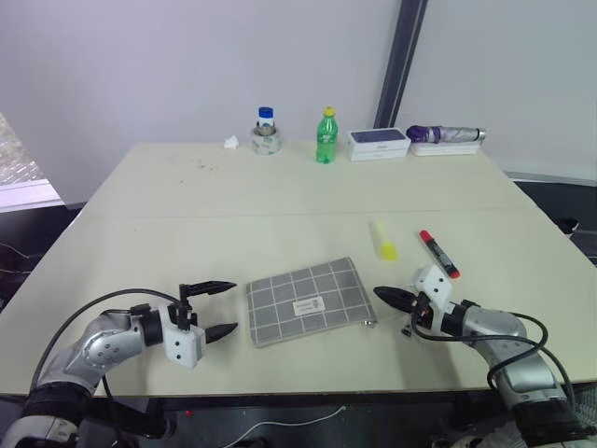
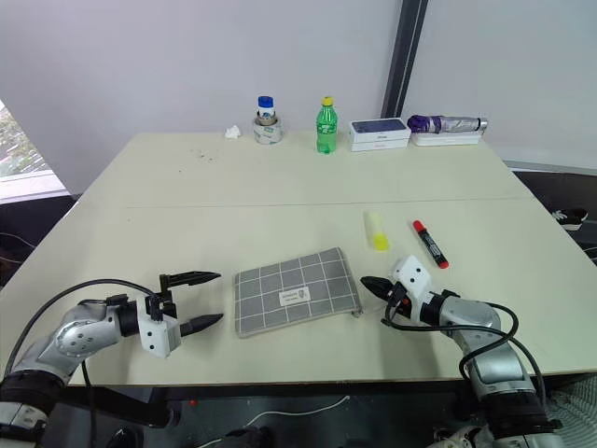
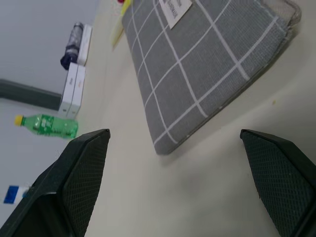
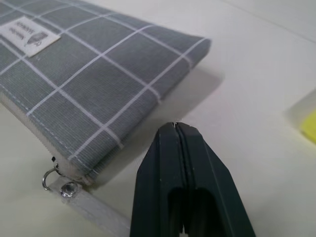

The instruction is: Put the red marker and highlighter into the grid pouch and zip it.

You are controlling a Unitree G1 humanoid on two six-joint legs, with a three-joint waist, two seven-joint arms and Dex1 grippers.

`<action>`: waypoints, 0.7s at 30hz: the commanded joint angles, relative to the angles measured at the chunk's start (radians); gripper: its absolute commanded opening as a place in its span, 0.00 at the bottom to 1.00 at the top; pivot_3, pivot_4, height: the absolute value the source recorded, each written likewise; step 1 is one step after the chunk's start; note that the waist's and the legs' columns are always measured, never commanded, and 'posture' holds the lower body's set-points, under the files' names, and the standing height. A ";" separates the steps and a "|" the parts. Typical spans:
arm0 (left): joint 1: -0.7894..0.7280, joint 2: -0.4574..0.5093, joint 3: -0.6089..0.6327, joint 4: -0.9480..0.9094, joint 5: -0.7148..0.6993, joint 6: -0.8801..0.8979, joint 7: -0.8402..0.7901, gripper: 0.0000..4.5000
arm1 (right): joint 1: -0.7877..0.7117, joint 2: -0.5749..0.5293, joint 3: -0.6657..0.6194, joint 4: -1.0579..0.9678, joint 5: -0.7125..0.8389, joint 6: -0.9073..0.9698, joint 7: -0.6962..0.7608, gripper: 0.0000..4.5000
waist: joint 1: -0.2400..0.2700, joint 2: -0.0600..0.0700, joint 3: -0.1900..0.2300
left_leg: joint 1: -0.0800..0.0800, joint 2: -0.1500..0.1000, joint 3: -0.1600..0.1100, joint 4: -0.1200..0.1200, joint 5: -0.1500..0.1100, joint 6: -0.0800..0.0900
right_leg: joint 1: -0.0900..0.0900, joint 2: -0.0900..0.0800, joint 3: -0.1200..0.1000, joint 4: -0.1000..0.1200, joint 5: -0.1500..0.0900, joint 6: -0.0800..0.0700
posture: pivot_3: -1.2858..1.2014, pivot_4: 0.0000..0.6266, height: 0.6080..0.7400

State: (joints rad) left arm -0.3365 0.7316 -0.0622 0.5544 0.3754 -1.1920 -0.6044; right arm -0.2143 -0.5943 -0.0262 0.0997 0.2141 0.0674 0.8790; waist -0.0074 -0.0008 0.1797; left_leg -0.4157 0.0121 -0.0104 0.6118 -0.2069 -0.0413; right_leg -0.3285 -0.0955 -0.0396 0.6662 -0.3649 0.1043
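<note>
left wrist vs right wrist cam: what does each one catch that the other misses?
Left wrist: the open left gripper, its fingers wide apart before a corner of the grid pouch, plus the far-edge things: green bottle, white boxes, folded umbrella. A speck of the red marker peeks past the pouch.

Right wrist: the shut right gripper, empty, beside the pouch's zipper end, with the metal zipper ring on the table.

Both: the pouch with its white label, the table, and a bit of the highlighter.
</note>
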 commanded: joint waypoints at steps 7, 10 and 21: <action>-0.038 -0.008 -0.098 0.033 0.113 -0.012 0.120 1.00 | -0.022 0.007 0.000 0.022 -0.010 -0.050 -0.008 0.00 | 0.002 0.000 0.000 | 0.000 0.000 0.000 0.000 0.000 0.000 | 0.000 0.000 0.000 0.000 0.000 0.000 | 0.52 0.24 1.00; -0.042 -0.002 -0.119 0.044 0.137 -0.019 0.150 1.00 | -0.023 0.010 0.013 0.028 -0.021 -0.065 -0.007 0.00 | 0.002 0.000 0.000 | 0.000 0.000 0.000 0.000 0.000 0.000 | 0.001 0.000 0.000 0.000 0.000 0.000 | 0.52 0.24 1.00; -0.088 -0.031 -0.202 0.052 0.198 -0.002 0.216 1.00 | -0.054 0.046 0.056 0.053 -0.052 -0.088 -0.010 0.00 | 0.019 0.001 -0.001 | 0.005 -0.001 0.000 0.001 0.000 0.000 | 0.005 0.000 0.000 0.000 0.000 0.000 | 0.52 0.24 1.00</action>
State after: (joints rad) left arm -0.4340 0.7154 -0.2068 0.5905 0.5339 -1.2050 -0.3807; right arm -0.2516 -0.5605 0.0183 0.1660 0.1602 0.0048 0.8609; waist 0.0117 0.0002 0.1789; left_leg -0.4104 0.0113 -0.0103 0.6125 -0.2069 -0.0412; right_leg -0.3235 -0.0957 -0.0390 0.6665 -0.3647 0.1047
